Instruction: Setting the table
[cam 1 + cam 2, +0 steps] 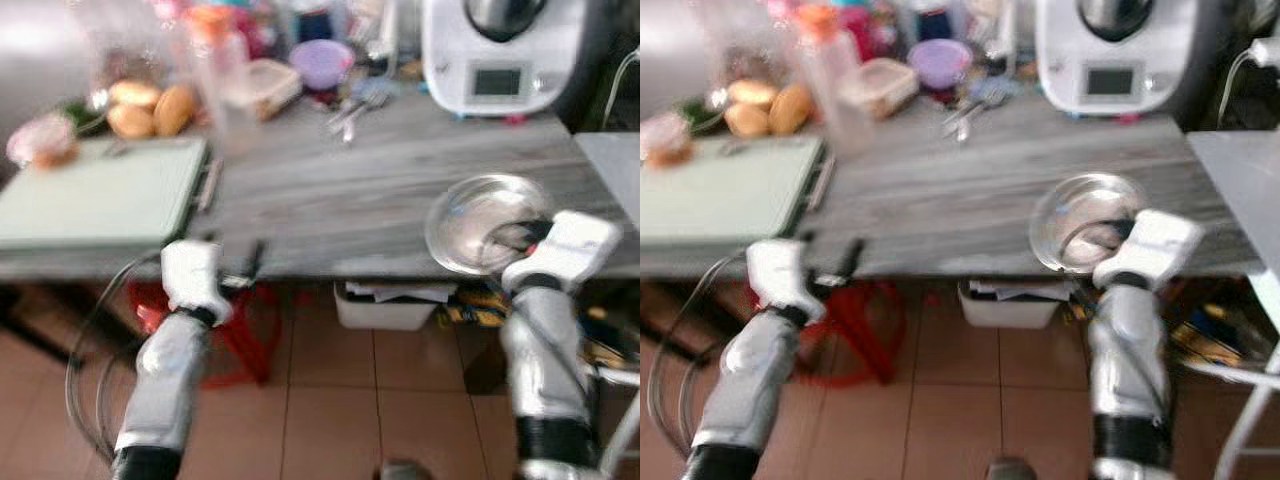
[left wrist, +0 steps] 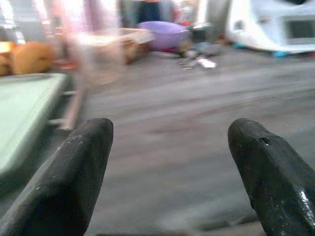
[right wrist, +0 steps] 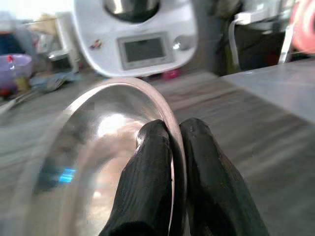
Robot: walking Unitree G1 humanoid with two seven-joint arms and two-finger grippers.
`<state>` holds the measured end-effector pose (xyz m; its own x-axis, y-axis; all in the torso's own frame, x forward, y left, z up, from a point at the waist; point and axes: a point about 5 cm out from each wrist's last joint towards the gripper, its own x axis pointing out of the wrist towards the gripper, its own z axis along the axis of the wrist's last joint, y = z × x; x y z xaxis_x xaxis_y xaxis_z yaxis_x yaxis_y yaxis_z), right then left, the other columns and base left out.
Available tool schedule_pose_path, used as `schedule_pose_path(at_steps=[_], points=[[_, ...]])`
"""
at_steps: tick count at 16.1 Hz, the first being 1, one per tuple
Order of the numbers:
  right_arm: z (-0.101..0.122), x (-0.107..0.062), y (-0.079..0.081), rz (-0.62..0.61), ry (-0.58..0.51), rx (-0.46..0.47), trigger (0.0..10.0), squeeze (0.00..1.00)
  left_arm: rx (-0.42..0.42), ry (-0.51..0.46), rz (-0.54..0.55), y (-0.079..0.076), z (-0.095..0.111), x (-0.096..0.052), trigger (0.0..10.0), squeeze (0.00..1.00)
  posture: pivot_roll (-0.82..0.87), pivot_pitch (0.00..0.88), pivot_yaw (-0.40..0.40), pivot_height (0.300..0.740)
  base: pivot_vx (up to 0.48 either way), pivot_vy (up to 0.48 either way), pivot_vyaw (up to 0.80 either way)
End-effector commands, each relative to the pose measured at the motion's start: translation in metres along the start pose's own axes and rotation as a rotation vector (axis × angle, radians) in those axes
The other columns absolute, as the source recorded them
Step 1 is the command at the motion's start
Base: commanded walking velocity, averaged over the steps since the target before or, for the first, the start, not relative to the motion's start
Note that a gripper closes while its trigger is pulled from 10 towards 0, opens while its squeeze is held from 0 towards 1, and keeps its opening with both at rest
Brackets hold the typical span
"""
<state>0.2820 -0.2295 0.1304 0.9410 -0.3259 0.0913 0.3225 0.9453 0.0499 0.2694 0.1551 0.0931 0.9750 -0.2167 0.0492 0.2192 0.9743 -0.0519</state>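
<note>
Right gripper (image 3: 172,147) is closed on the rim of the steel bowl (image 1: 487,222), one finger inside the wall and one outside. This rim pinch is probably used because the bowl is too wide to span; it leaves the bowl tilted, hanging ahead of the gripper over the near edge of the table (image 1: 380,200). The bowl is lifted clear of the tabletop.

The bowl is round, shallow, thin-walled and polished, with bright reflections inside. It appears empty.

Left gripper (image 2: 170,162) is open and holds nothing, its fingers spread wide at the near table edge, well apart from the bowl. Just beyond it lies a pale green cutting board (image 1: 95,190).

Farther beyond the right gripper stands a white kitchen machine (image 1: 500,55) with a small display. Loose cutlery (image 1: 350,110), a purple bowl (image 1: 322,62) and mangoes (image 1: 150,105) sit along the far side. The open stretch of tabletop between the two grippers is the likely placement zone.
</note>
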Motion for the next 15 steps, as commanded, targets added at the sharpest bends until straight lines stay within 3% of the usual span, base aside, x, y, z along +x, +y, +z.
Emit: schedule_pose_path(at_steps=[1,5,6,9,12,15], points=[[0.009,-0.002,-0.008,-0.023,-0.029,-0.011,10.0,0.00,0.004,-0.013,0.001,-0.002,0.004,0.001,10.0,0.00,-0.08,0.000,0.072,0.740,0.386,0.000,0.00],[0.009,-0.007,-0.007,-0.020,-0.020,-0.008,10.0,0.00,0.001,-0.002,0.080,0.007,0.005,-0.002,10.0,0.00,-0.08,0.000,0.070,0.740,0.242,0.000,0.00],[0.007,-0.007,-0.005,-0.017,-0.005,-0.002,10.0,0.00,0.022,0.019,0.165,0.014,0.004,-0.004,10.0,0.00,-0.08,0.000,0.068,0.740,0.000,0.000,0.00],[0.002,-0.005,-0.004,-0.026,0.024,0.030,10.0,0.00,0.030,0.041,0.251,0.026,0.003,-0.018,10.0,0.00,-0.06,0.000,0.062,0.740,0.000,0.000,0.00],[-0.005,-0.005,0.000,-0.036,0.066,0.060,10.0,0.00,-0.005,0.129,0.258,0.028,-0.007,-0.029,10.0,0.00,-0.05,0.000,0.054,0.740,0.000,0.000,0.00],[-0.013,-0.019,0.009,-0.043,0.126,0.110,10.0,0.00,0.002,0.146,0.242,0.028,-0.009,-0.033,10.0,0.00,-0.04,0.000,0.051,0.740,0.000,0.000,0.00]])
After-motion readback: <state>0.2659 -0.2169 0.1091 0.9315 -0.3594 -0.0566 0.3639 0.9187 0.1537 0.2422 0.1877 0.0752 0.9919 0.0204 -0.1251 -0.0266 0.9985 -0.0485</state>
